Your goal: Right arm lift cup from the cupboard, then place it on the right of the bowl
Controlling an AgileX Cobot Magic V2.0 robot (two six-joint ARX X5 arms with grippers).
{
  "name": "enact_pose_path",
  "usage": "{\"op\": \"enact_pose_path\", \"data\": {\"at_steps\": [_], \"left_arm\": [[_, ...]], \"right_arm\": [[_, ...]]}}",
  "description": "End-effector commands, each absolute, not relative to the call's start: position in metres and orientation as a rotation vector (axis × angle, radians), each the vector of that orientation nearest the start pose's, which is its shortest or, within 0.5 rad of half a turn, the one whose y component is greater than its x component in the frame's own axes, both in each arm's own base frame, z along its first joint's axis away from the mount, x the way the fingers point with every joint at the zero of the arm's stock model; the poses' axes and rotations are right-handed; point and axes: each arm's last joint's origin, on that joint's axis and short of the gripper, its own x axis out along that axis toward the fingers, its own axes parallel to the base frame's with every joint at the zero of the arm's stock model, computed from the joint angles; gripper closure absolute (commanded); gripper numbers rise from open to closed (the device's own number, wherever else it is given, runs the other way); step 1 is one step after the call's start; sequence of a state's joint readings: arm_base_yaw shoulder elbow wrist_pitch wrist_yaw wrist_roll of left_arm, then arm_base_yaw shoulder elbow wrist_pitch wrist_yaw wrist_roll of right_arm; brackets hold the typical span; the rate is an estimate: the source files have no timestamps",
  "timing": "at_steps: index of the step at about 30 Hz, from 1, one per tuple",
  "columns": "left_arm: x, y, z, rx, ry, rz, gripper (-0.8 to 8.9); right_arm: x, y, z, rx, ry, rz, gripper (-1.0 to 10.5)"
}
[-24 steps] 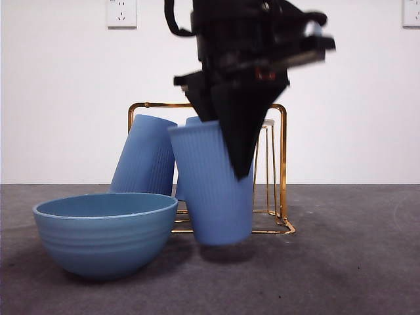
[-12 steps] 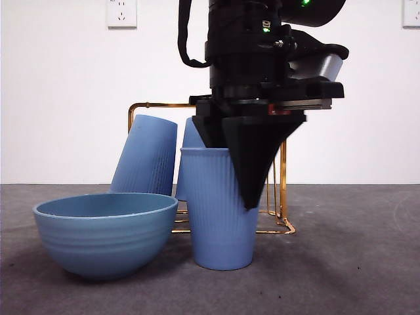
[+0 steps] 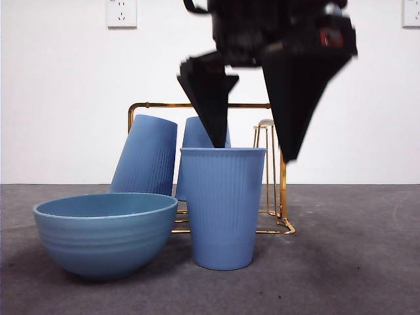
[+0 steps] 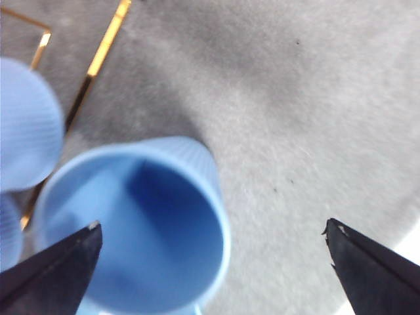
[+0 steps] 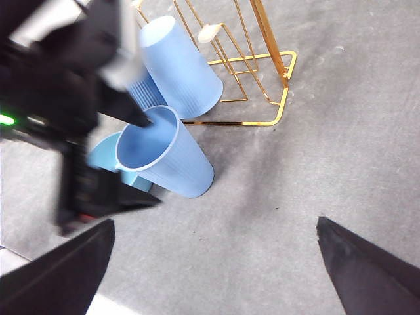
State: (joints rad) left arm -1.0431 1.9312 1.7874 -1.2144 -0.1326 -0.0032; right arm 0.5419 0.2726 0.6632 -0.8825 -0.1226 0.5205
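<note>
Standing upright on the grey table (image 3: 341,262), the light-blue ribbed cup (image 3: 223,207) is out of the cupboard (image 3: 283,177) and just in front of its gold wire frame, with the blue bowl (image 3: 105,239) close on its other side. Cup rim looks clearly higher than bowl rim in the front view; whether cup and bowl touch I cannot tell. Nothing grips the cup: it rests on its own base, which suggests the placing step is as good as done.

Above it hangs the left end effector (image 3: 252,152), jaws spread wide and empty. 1 tip points down just over the cup's mouth, the other over bare table on the side away from the bowl. That it is the left arm shows in its wrist view, which looks straight down into the cup. The right end effector (image 5: 216,226) waits well apart and high, also spread wide and empty, seeing the whole scene from a distance.

2 more identical cups (image 3: 144,157) lean on the rack pegs behind. Open table lies in front and on the side away from the bowl, so a straight upward retreat looks safest, since the inner tip could catch the rim.
</note>
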Motion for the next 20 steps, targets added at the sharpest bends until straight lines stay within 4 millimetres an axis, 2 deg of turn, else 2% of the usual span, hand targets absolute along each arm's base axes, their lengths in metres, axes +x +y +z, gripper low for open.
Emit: {"op": "enact_pose_path", "data": {"at_steps": [1, 5, 8, 10, 14, 20], "left_arm": [[0.186, -0.322, 0.314, 0.717, 1.101, -0.784, 2.20], [0.170, -0.289, 0.357, 0.667, 1.037, -0.795, 2.20], [0.162, -0.251, 0.383, 0.597, 0.977, -0.774, 2.21], [0.155, -0.221, 0.392, 0.544, 0.946, -0.745, 2.20], [0.131, -0.157, 0.398, 0.417, 0.827, -0.694, 2.21], [0.093, -0.100, 0.383, 0.281, 0.692, -0.663, 2.21]], "right_arm": [[0.044, 0.030, 0.282, 0.363, 0.617, 0.521, 4.7], [0.044, 0.031, 0.282, 0.330, 0.607, 0.532, 4.7], [0.043, 0.031, 0.282, 0.301, 0.603, 0.562, 4.7], [0.043, 0.032, 0.283, 0.272, 0.601, 0.608, 4.7], [0.042, 0.033, 0.283, 0.246, 0.599, 0.661, 4.7], [0.042, 0.033, 0.284, 0.248, 0.584, 0.665, 4.7]]}}
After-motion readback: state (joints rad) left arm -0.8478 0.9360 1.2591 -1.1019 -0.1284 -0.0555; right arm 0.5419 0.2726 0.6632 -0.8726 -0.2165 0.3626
